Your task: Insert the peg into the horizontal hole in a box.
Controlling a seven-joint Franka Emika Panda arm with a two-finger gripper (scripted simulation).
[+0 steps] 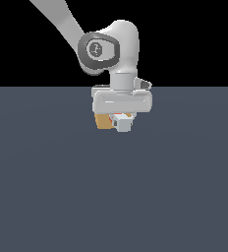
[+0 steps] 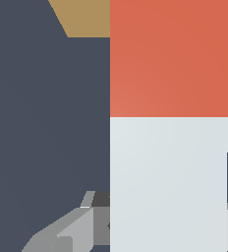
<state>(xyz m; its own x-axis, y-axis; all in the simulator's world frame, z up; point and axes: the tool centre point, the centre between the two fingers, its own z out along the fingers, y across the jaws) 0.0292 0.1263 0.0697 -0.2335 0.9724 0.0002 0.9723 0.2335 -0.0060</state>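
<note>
peg (image 2: 168, 123) in claw (image 1: 122, 119), orange end toward box (image 1: 103, 121)

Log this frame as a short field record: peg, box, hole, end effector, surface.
peg: held in the end effector; peg has its orange-red end toward the box, white part nearer the fingers
box: tan box sits on the surface, partly hidden behind the end effector
hole: not visible in either view
insertion: cannot confirm; the peg's tip is hidden
end effector: low over the surface, closed on the peg
surface: dark grey-blue floor
</note>
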